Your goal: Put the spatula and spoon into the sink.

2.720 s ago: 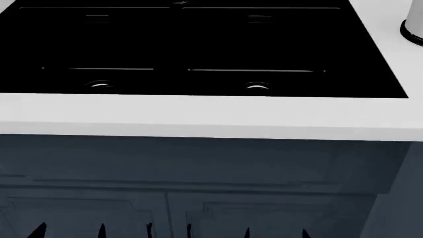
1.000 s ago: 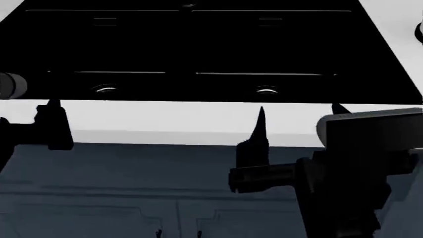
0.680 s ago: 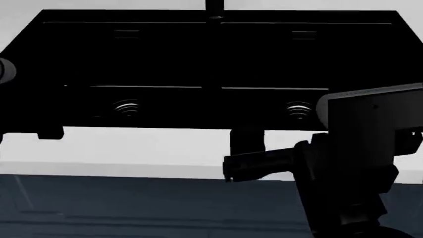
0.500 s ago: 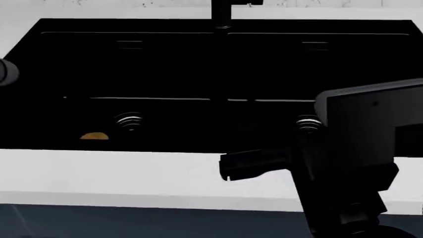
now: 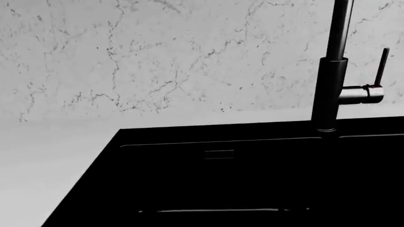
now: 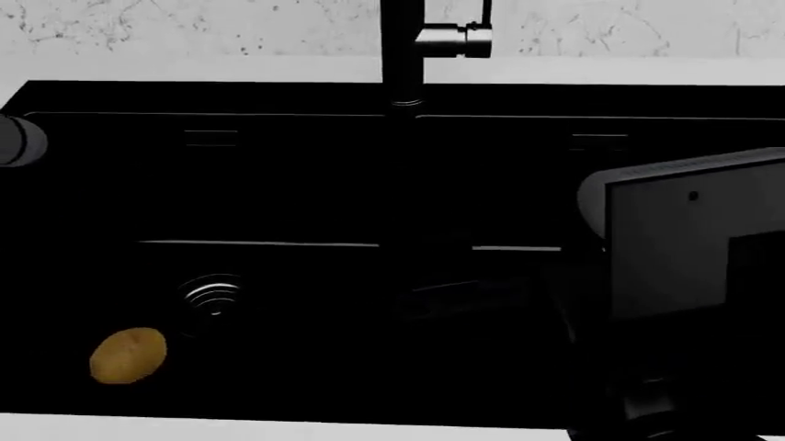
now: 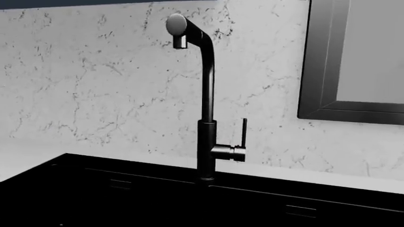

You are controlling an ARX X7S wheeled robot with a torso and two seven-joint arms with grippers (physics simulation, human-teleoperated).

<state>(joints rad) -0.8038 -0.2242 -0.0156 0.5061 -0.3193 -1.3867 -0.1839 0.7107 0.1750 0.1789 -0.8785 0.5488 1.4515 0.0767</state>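
The black double-basin sink (image 6: 294, 99) fills the head view and also shows in the left wrist view (image 5: 189, 137) and the right wrist view (image 7: 126, 171). Neither the spatula nor the spoon shows in any view. My right arm's grey housing (image 6: 687, 230) hangs over the right basin. The right gripper (image 6: 460, 296) is only a faint dark shape against the black basin, and its jaws cannot be made out. Of the left arm only a grey stub (image 6: 15, 140) shows at the edge. Neither wrist view shows fingers.
A tall dark faucet (image 6: 402, 55) stands behind the divider, with its lever on the right (image 5: 329, 90) (image 7: 206, 142). A yellow-brown potato (image 6: 129, 356) lies in the left basin near the ridged drain (image 6: 211, 296). A marbled wall backs the counter, with a dark frame (image 7: 322, 61) on it.
The head view has risen from the cabinet front to look down into the sink. Both arms came up into view, and the potato and faucet appeared.
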